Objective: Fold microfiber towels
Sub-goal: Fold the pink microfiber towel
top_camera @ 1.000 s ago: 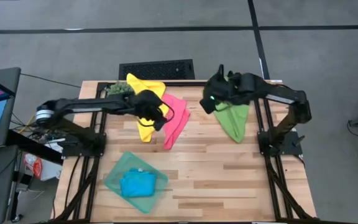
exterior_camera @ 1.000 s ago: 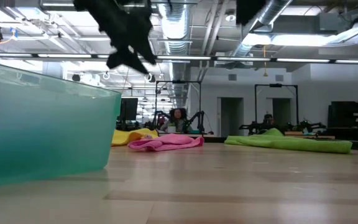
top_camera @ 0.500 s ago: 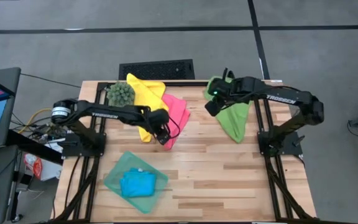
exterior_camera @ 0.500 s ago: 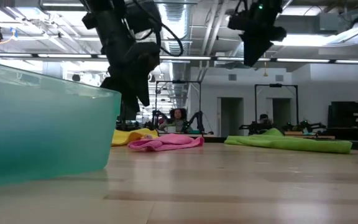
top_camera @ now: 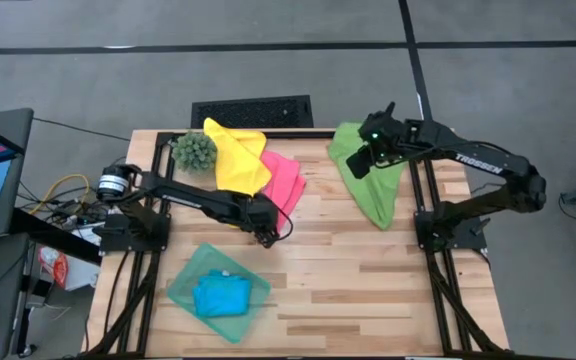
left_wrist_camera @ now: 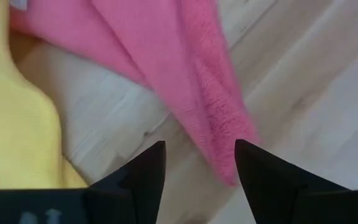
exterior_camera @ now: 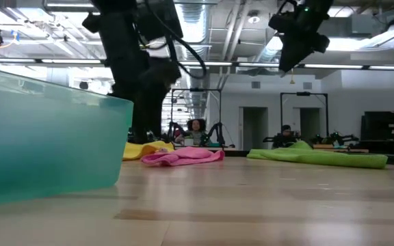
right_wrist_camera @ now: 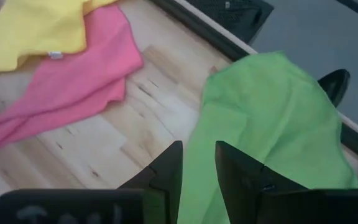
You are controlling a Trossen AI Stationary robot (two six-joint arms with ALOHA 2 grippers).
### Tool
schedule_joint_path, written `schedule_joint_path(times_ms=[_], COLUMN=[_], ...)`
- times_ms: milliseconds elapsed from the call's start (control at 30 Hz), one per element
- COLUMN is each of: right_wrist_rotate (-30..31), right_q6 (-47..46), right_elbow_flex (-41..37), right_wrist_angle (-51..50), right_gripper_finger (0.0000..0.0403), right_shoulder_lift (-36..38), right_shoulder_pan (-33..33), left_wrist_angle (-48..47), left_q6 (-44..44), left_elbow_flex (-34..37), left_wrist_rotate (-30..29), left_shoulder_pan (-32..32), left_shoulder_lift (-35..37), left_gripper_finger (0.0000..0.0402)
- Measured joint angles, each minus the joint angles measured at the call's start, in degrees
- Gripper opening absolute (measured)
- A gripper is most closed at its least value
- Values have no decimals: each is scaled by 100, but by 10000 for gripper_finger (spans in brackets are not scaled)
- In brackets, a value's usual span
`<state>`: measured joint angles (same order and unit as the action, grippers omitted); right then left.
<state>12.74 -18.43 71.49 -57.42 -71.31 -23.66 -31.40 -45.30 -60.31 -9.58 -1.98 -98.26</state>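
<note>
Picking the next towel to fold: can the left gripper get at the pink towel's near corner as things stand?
Probably yes. The left gripper is open and low over bare table, with the pink towel corner just ahead of its fingers and nothing between; the yellow towel lies off to one side.

Left claw dropped to pink towel tip — right claw retreated rightward.

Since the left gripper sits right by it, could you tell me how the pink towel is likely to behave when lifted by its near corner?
The pink towel lies in soft folds, so it will probably droop, not hold shape. It looks thin, likely light. The yellow towel overlaps its edge and may drag. The left gripper stands open just short of its tip.
</note>
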Motion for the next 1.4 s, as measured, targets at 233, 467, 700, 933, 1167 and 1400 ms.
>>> schedule_joint_path(times_ms=[233, 467, 700, 933, 1167, 1400], right_wrist_rotate=[-68, -76, -82, -144, -1405, -2163], right_q6=[54, 94, 209, 809, 1807, 2440], right_elbow_flex=[5, 7, 6, -72, -674, -1484], right_wrist_angle=[-6, -41, -36, 495, 1686, 3142], right_gripper_finger=[119, 119, 119, 119, 119, 119], right_shoulder_lift=[219, 335, 361, 359, 295, -141], right_shoulder_pan=[-11, -11, -11, -11, -199, -110], left_wrist_angle=[134, 228, 178, -211, -2381, -3908], left_q6=[-73, -40, -23, 242, 1516, 2606], left_elbow_flex=[-4, 74, 79, -473, -2091, -3675], left_wrist_rotate=[142, 328, 392, 1250, 1155, 891], left_shoulder_pan=[0, 0, 77, 101, 105, 107], left_shoulder_lift=[-348, -569, -560, -570, -570, -564], left_gripper_finger=[184, 184, 84, 5, 1, 0])
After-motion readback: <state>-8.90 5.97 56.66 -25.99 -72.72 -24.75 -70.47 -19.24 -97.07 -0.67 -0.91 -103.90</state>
